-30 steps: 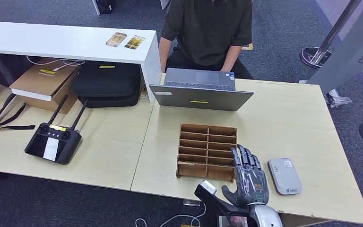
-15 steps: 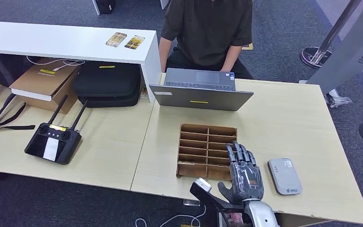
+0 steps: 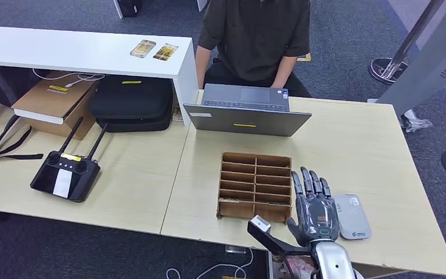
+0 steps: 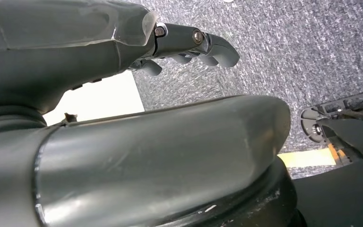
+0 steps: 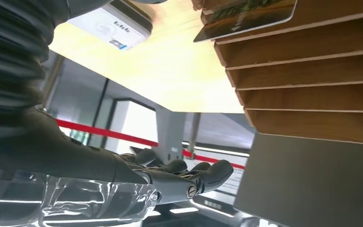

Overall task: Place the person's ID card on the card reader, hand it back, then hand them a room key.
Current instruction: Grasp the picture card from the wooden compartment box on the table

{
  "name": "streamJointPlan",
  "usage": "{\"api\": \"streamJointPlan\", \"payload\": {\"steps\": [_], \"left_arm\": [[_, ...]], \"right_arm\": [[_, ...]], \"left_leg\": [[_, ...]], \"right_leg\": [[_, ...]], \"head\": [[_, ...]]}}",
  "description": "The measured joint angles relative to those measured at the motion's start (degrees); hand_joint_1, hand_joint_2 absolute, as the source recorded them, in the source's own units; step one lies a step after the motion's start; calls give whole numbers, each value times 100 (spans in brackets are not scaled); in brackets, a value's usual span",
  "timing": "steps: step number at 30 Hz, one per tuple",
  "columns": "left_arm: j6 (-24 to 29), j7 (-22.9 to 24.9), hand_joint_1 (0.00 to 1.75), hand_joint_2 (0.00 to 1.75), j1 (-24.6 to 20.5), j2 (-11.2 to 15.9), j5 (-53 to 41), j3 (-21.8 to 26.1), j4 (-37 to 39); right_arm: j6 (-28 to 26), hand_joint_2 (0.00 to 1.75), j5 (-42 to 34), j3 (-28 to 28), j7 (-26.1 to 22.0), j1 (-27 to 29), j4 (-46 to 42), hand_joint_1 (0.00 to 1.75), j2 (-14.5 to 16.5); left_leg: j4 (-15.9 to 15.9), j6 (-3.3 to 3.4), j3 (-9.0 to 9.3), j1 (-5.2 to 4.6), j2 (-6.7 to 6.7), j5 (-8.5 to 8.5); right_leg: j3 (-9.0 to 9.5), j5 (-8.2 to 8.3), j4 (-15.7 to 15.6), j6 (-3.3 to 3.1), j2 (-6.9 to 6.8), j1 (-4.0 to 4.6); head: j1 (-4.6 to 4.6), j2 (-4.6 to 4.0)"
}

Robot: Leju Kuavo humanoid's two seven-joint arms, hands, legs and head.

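Your right robot hand hovered empty, fingers spread flat above the table, with the card reader just beside it and a room key card, thin, stiff and slippery, best pinched by its protruding edge, in the wooden organizer alongside.

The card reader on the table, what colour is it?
Light grey; the card reader shows best in the head view.

grey laptop, remote controller, black case
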Motion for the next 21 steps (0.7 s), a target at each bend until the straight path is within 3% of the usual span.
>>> {"api": "streamJointPlan", "payload": {"steps": [7,21], "left_arm": [[52,-25,0,0,16,13,45,9,0],[79,-22,0,0,24,15,79,46,0]], "right_arm": [[-46,175,-145,7,-328,-126,210,0,-84],[-28,175,-631,10,-226,-64,330,0,-76]], "left_leg": [[0,0,0,2,0,0],[0,0,0,1,-1,0]], "right_leg": [[-1,0,1,0,0,2],[-1,0,1,0,0,1]], "head": [[0,0],[-1,0]]}}
